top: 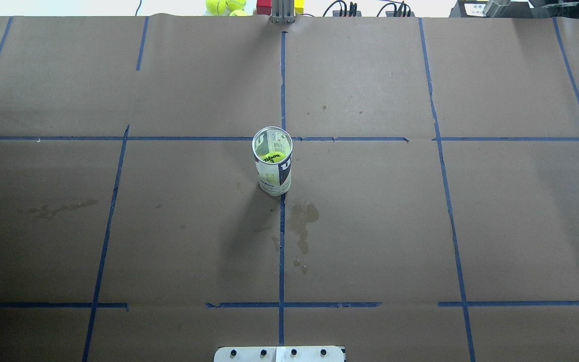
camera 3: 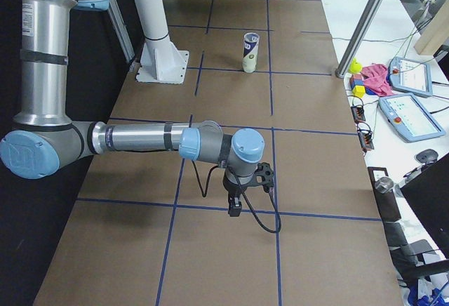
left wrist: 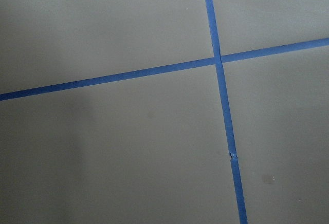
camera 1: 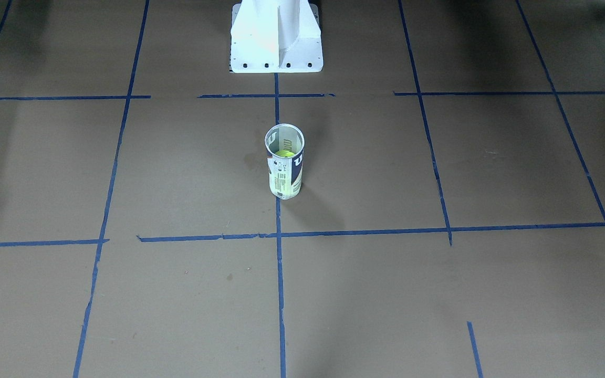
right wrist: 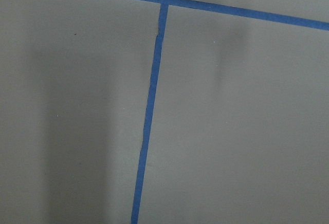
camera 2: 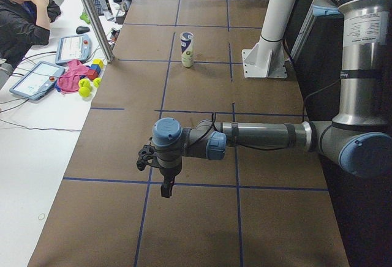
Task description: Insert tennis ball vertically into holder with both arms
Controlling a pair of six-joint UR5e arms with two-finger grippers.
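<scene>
The holder (camera 1: 284, 168), a clear tube with a white and navy label, stands upright at the table's middle on a blue tape line. It also shows in the overhead view (top: 273, 163) and in both side views (camera 2: 187, 49) (camera 3: 249, 52). A yellow-green tennis ball (camera 1: 284, 154) (top: 271, 157) sits inside it, below the rim. My left gripper (camera 2: 165, 187) hangs over the table far from the holder, and so does my right gripper (camera 3: 235, 208). Both show only in side views, so I cannot tell whether they are open or shut. Both wrist views show only brown paper and blue tape.
The white pedestal base (camera 1: 276, 37) (top: 279, 353) stands at the robot's side of the table. Spare tennis balls (top: 221, 6) and coloured blocks (top: 264, 6) lie beyond the far edge. A metal pole (camera 2: 92, 16) rises there, and an operator (camera 2: 21, 16) sits beside it.
</scene>
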